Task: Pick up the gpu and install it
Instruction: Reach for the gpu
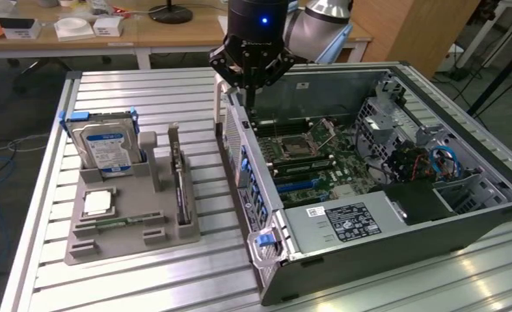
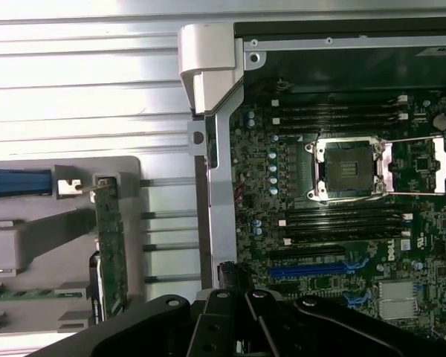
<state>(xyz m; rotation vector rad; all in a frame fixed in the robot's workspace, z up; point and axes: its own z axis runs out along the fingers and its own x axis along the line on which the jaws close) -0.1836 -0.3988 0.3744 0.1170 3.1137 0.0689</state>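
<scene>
The gpu [image 1: 179, 177] stands on edge in a slot of the grey holder [image 1: 125, 246] on the exterior view's left, a thin dark green card with a metal bracket at its far end. The wrist view sees it edge-on as a narrow green gpu [image 2: 111, 245]. My gripper [image 1: 248, 112] hangs shut and empty over the rear wall of the open computer case [image 1: 369, 224], to the right of the gpu and apart from it. In the wrist view my gripper [image 2: 230, 281] sits just above the case's edge near the blue slot [image 2: 312, 269] of the motherboard [image 2: 342, 223].
The holder also carries a silver hard drive [image 1: 108, 146] in a blue frame, a processor chip [image 1: 97, 203] and a memory stick [image 1: 117, 222]. All of it stands on a slatted metal table [image 1: 151, 286]. A wooden desk [image 1: 177, 32] lies behind.
</scene>
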